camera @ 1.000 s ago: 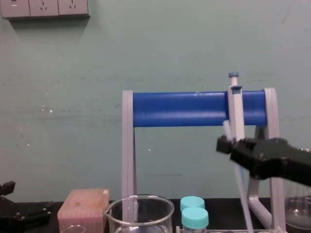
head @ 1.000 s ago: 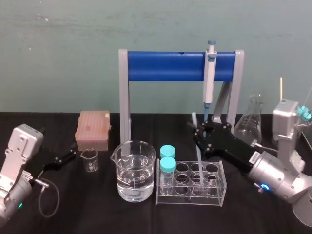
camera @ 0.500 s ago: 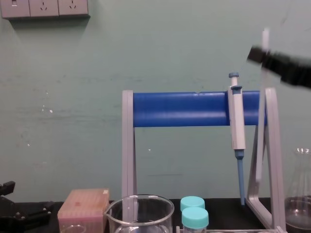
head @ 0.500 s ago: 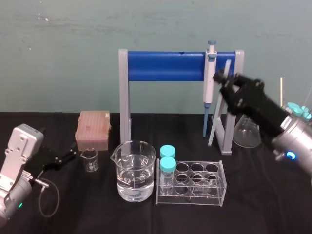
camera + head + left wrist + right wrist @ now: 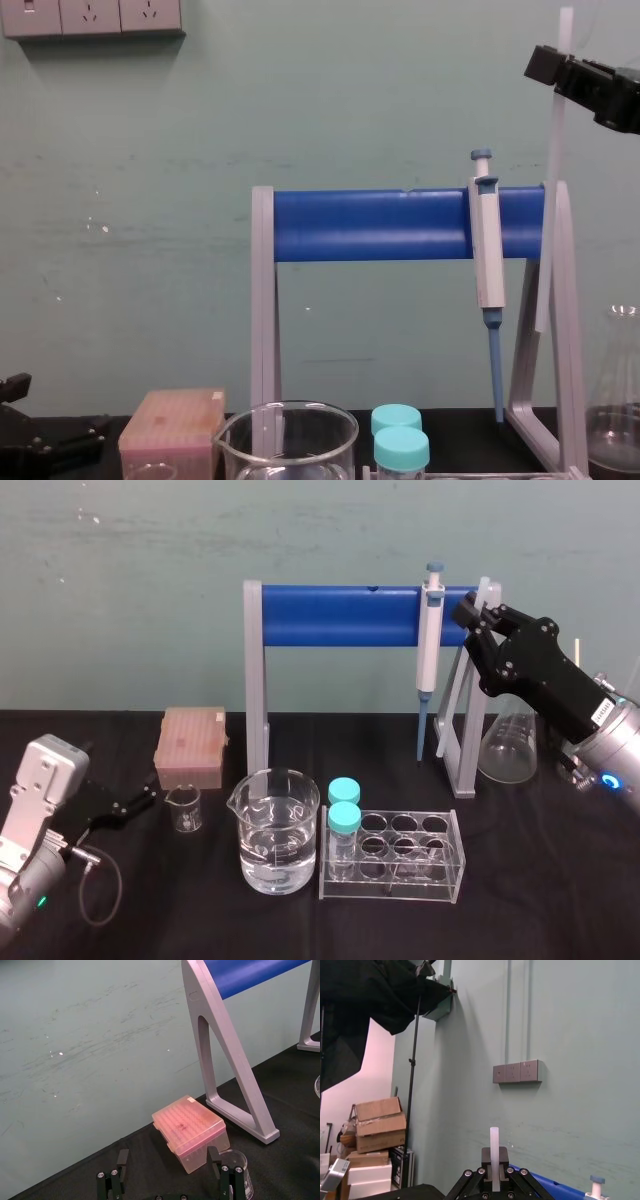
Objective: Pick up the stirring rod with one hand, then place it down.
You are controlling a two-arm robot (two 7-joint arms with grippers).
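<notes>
Right end effector (image 5: 473, 614): clenched on the stirring rod (image 5: 553, 200), grasping it near the upper end. It is raised high at the right end of the pipette stand (image 5: 340, 615), level with the top of the blue crossbar in the head view and above it in the chest view.

Stirring rod: held almost upright with a slight tilt. A short length stands out above the fingers (image 5: 487, 1156). The longer part hangs down in front of the stand's right leg, and in the chest view its lower end is clear of the desk (image 5: 200, 910).

Near the rod: the grey-and-blue pipette (image 5: 430, 640) hangs from the crossbar just to the left of the rod. A conical flask (image 5: 510, 742) stands on the desk below the right arm, beside the stand's right leg.

Centre of desk: a clear tube rack (image 5: 400, 858) holds two teal-capped tubes (image 5: 343, 810) at its left end. A large beaker of clear liquid (image 5: 275, 832) stands just left of it.

Left end effector (image 5: 148, 798): low over the desk at the far left, released. Its fingers (image 5: 121, 1160) are spread with nothing between them. A small beaker (image 5: 184, 808) stands just beside the tips, and a pink tip box (image 5: 190, 745) sits close behind it.
</notes>
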